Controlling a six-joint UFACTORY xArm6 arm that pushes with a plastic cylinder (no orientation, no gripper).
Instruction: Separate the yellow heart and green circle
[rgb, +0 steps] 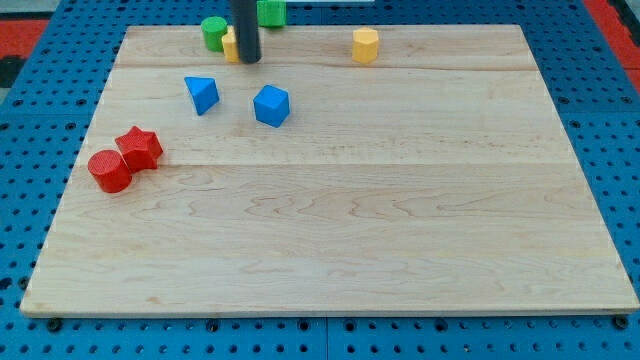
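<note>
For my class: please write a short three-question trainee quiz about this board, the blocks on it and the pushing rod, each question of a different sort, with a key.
1. True or false: my tip rests beside the red blocks.
2. Which block does the rod partly hide? A) yellow heart B) blue cube C) red star
3. Fill in: the green circle sits just to the view's ____ of the yellow heart.

Key: 1 false, it is at the yellow heart near the view's top. 2 A. 3 left.

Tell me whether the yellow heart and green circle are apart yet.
Not apart. The green circle touches the yellow heart near the view's top; my tip hides most of the heart.
</note>
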